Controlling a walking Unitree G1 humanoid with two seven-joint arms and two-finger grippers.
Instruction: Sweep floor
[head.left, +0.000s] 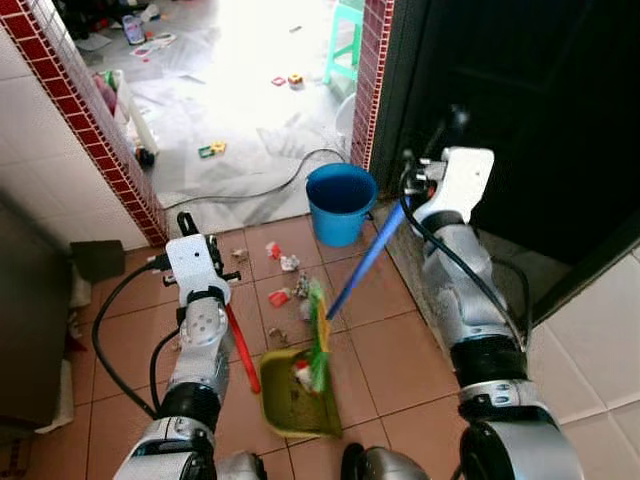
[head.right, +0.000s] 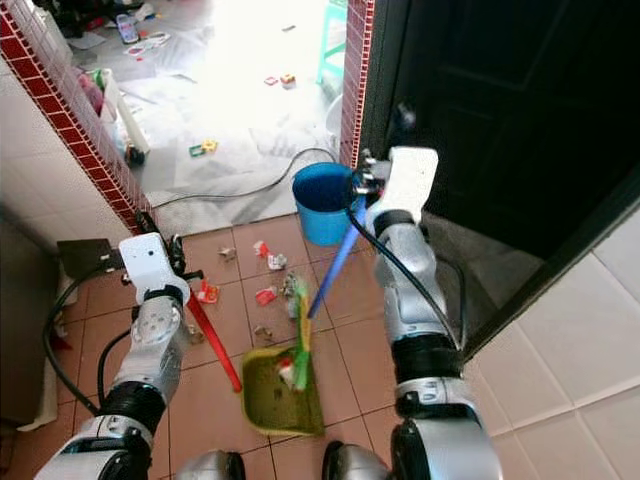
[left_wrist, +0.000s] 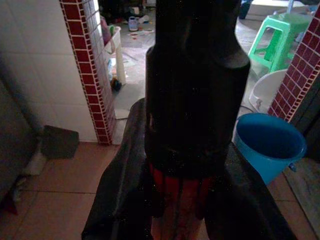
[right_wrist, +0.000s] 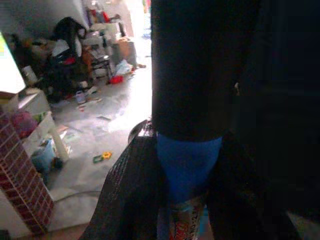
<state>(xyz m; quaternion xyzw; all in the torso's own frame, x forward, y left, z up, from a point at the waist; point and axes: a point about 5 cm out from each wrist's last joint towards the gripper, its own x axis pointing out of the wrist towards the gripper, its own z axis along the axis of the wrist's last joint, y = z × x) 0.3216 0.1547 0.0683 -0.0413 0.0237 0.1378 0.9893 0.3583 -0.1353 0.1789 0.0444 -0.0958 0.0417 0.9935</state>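
Litter partly swept: right gripper (right_wrist: 187, 195) clamps blue-handled green broom (head.left: 320, 345), left gripper (left_wrist: 180, 200) clamps red-handled yellow-green dustpan (head.left: 295, 405); paper scraps (head.left: 282, 262) remain on terracotta tile floor (head.left: 400, 340).

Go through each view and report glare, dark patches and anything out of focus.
Left eye view: the floor beyond the doorway is blown out white; the door on the right is near black. Right eye view: the same. Left wrist view: the red handle in the left hand is dim and soft. Right wrist view: the blue handle is blurred.
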